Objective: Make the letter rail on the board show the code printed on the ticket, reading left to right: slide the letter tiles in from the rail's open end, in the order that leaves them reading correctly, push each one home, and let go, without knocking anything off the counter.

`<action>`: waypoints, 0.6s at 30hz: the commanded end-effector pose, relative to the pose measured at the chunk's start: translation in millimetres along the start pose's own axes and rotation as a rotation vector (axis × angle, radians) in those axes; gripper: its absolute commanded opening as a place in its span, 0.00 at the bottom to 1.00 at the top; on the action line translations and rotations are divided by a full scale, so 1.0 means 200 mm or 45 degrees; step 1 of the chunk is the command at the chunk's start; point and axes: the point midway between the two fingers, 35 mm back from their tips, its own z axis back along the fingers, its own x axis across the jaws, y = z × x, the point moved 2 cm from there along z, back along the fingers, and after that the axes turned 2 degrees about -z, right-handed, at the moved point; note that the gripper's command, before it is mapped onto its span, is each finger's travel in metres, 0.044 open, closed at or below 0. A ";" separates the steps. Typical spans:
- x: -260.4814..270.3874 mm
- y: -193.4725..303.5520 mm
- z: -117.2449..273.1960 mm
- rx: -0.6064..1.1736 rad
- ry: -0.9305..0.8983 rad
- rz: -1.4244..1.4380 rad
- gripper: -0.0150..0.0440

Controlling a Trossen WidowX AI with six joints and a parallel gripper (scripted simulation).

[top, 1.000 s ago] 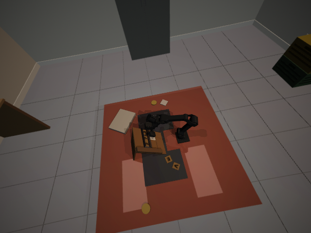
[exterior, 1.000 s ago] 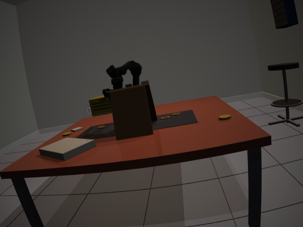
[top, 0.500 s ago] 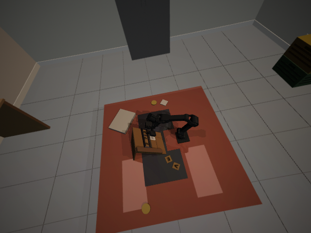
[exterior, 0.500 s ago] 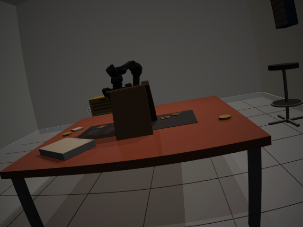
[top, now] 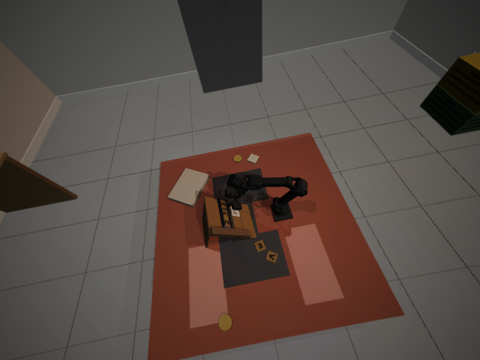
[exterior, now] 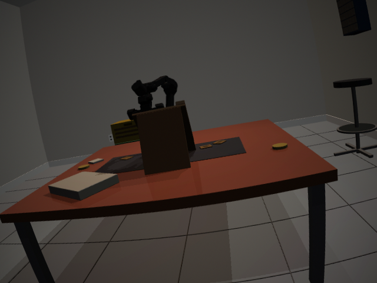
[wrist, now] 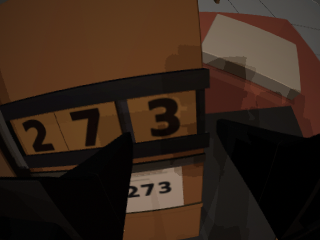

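The board (top: 244,223) (exterior: 164,140) (wrist: 100,45) stands tilted on the counter. Its black rail (wrist: 165,80) holds tile 2 (wrist: 37,136) and tile 7 (wrist: 87,125) touching, then a dark gap, then tile 3 (wrist: 164,117) near the right end. The ticket (wrist: 160,192) below reads 273; its left edge is hidden by a finger. My gripper (top: 232,199) (exterior: 146,109) (wrist: 175,132) is open and empty over the rail. In the wrist view one fingertip is near the gap between 7 and 3, the other beyond the rail's right end.
Two loose tiles (top: 259,245) (top: 271,256) lie on the dark mat (top: 247,271); another tile (exterior: 126,158) lies beyond the board's other side. A thick pale block (top: 188,187) (exterior: 83,183) (wrist: 255,50), yellow discs (top: 237,158) (top: 225,322) and a small white square (top: 253,157) are on the counter.
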 end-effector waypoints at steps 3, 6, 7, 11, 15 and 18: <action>0.00 0.00 0.02 -0.005 -0.006 0.009 0.75; 0.00 0.00 0.03 -0.005 -0.006 0.009 0.75; 0.00 0.00 0.03 -0.005 -0.006 0.009 0.75; 0.00 0.00 0.03 -0.005 -0.006 0.009 0.75; 0.00 0.00 0.04 -0.005 -0.006 0.009 0.75; 0.00 0.01 0.05 -0.005 -0.006 0.009 0.75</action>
